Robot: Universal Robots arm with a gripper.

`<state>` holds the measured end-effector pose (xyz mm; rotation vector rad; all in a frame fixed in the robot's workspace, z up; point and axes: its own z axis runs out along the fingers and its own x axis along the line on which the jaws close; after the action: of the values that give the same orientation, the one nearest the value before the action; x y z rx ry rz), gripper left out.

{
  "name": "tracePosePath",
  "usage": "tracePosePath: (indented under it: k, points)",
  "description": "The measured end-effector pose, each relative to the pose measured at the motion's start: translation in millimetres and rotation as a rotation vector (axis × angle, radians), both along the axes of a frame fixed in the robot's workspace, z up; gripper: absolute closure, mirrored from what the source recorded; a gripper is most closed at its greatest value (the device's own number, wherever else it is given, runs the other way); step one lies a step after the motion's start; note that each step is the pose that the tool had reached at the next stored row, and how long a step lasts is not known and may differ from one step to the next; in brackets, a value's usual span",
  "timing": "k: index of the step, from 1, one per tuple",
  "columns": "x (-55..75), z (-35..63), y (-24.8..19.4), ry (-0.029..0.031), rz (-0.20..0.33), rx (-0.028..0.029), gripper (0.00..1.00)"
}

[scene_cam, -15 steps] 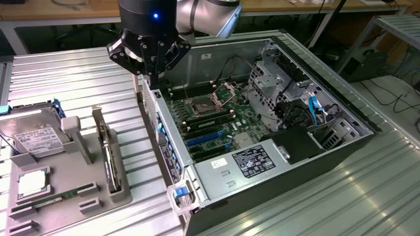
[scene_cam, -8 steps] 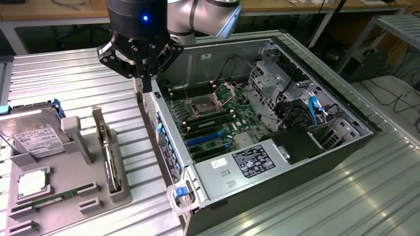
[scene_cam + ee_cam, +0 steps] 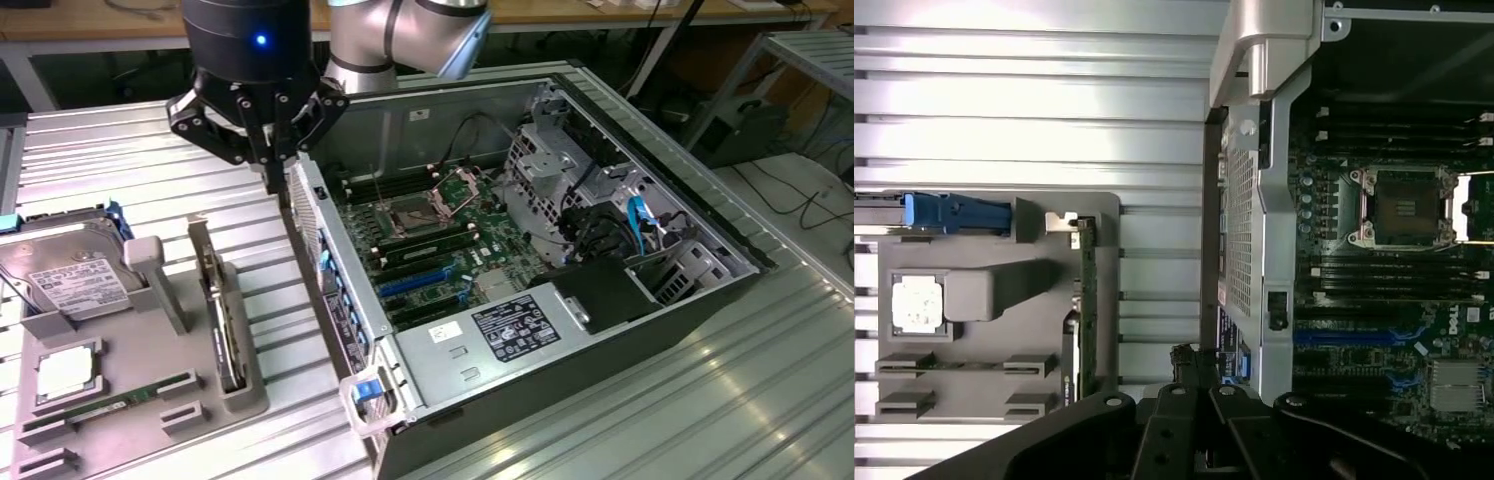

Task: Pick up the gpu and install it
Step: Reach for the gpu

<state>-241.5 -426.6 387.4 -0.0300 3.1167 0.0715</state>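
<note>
The open computer case is shown with no card installed. At its 9 o'clock a grey holder is placed. The gripper is pressed together, empty. At its 7 o'clock the gpu is seen upright in the holder, not yet picked up.

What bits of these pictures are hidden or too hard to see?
- gpu: exterior view, it stands edge-on in the grey tray, so its flat faces barely show.
- Hard drive: exterior view, cut off by the picture's left edge.
- Power supply label: exterior view, print too small to read.
- Motherboard: wrist view, partly covered by the gripper and cut off by the picture's edge.
</note>
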Motion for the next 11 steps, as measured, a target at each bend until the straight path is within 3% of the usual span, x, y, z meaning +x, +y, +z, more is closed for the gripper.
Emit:
tracePosePath:
  k: [7, 11]
  points:
    - [-24.2, -0.1, -4.3, 0.0000, 0.002, 0.0000, 0.89]
    - [-36.0, -0.1, -8.9, 0.0000, 0.002, 0.0000, 0.89]
